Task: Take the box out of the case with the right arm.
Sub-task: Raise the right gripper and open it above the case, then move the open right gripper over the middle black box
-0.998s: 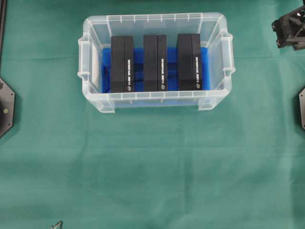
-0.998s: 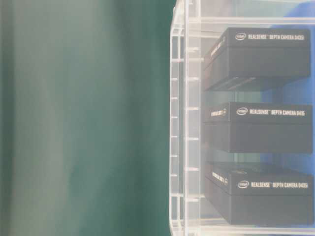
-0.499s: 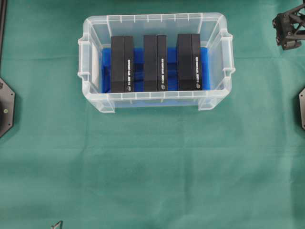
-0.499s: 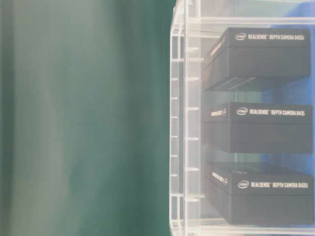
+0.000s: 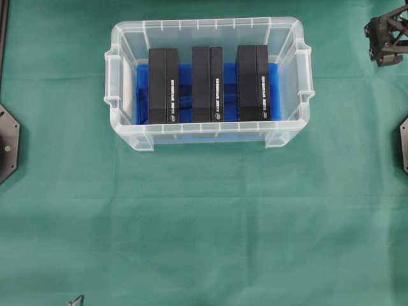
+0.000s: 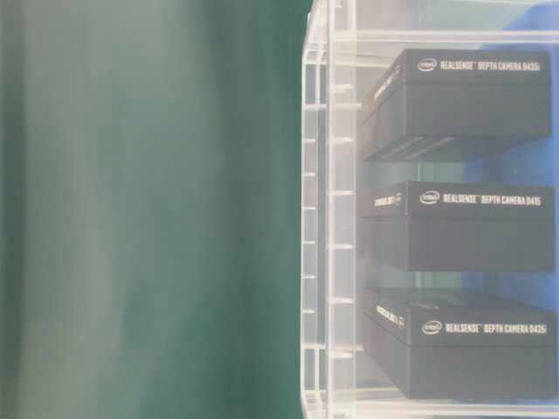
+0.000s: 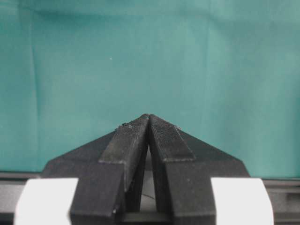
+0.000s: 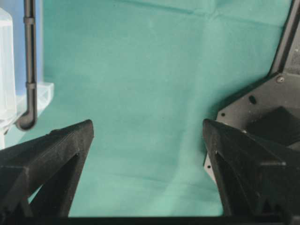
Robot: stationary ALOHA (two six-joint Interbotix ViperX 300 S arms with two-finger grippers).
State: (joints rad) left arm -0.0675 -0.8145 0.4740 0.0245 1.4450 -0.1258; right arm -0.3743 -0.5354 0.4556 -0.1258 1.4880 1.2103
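Note:
The clear case (image 5: 204, 25) stands at the back middle of the green cloth, its bottom lined blue. Three black boxes stand side by side in it: left (image 5: 164, 86), middle (image 5: 208, 84) and right (image 5: 253, 83). The table-level view shows them through the case wall (image 6: 327, 218), printed sides out. My right gripper (image 5: 387, 41) hangs at the far right, outside the case and well apart from it. Its jaws stand wide open over bare cloth (image 8: 147, 124), with a case corner (image 8: 7, 70) at the left. My left gripper (image 7: 149, 117) is shut, empty, above cloth.
Black arm base plates sit at the left edge (image 5: 7, 143) and right edge (image 5: 403, 143) of the cloth (image 5: 204, 223). A thin black tube (image 8: 29, 70) hangs by the case corner, and a black base (image 8: 262, 103) lies right of the right gripper.
A second ago the right gripper's jaws spread wider. It has held still since. Case and boxes have not moved.

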